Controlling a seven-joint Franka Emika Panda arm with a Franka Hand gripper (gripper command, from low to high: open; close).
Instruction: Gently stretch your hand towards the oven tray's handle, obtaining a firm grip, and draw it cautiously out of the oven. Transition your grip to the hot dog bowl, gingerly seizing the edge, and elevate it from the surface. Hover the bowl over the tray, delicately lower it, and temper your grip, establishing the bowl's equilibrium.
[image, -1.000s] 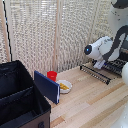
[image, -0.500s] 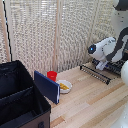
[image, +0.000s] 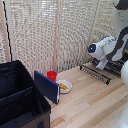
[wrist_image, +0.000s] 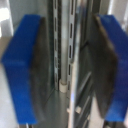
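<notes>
The hot dog bowl (image: 63, 86), small, white and holding orange-yellow food, sits on the wooden table (image: 90, 102). The black oven (image: 114, 65) stands at the exterior view's right, its grated door flap (image: 95, 73) folded down in front. My gripper (image: 102, 64) hangs at the oven's mouth, far from the bowl. In the wrist view my gripper (wrist_image: 67, 65) is open, with one blue pad (wrist_image: 22, 65) on each side and nothing gripped. Blurred pale metal strips (wrist_image: 72, 45) show between the pads. I cannot make out the oven tray or its handle.
A small red cup (image: 51, 75) stands just behind the bowl. A big black open case (image: 20, 102) beside a blue board (image: 46, 86) fills the exterior view's lower left. A slatted blind (image: 50, 35) backs the table.
The arm has edged slightly toward the oven, to the exterior view's right. The bowl, cup and case have not moved.
</notes>
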